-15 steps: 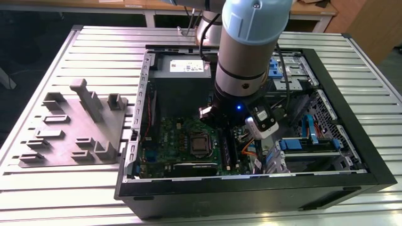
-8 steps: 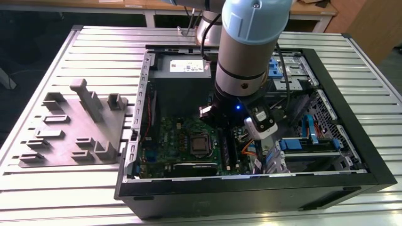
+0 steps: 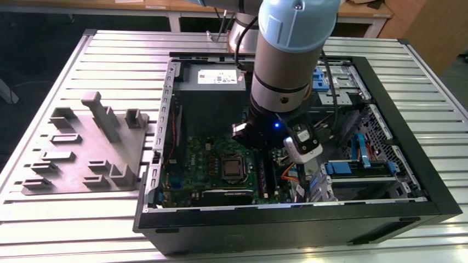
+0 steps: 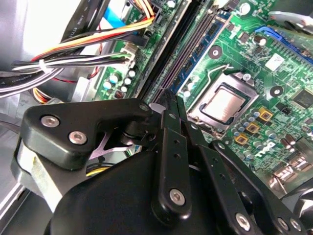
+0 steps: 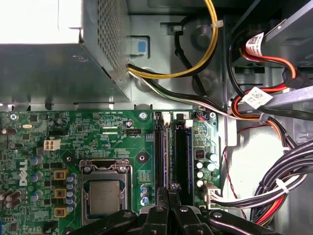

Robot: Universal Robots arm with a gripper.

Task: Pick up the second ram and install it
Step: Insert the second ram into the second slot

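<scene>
1. Gripper (image 4: 170,95): fingers drawn together, nothing visibly between them, tips over the ram (image 5: 165,152).
2. Ram: apparently slotted into the motherboard (image 5: 112,132), just below centre in the exterior view.
3. Risk: off-centre pressure could tilt it, leaving one end unlatched.

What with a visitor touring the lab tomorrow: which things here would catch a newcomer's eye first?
The big pale blue arm reaching down into the open black computer case, mid exterior view, draws the eye first. Then, in the first wrist view, the bright green motherboard with its silver processor, and the gripper right at the memory slots beside it.
</scene>
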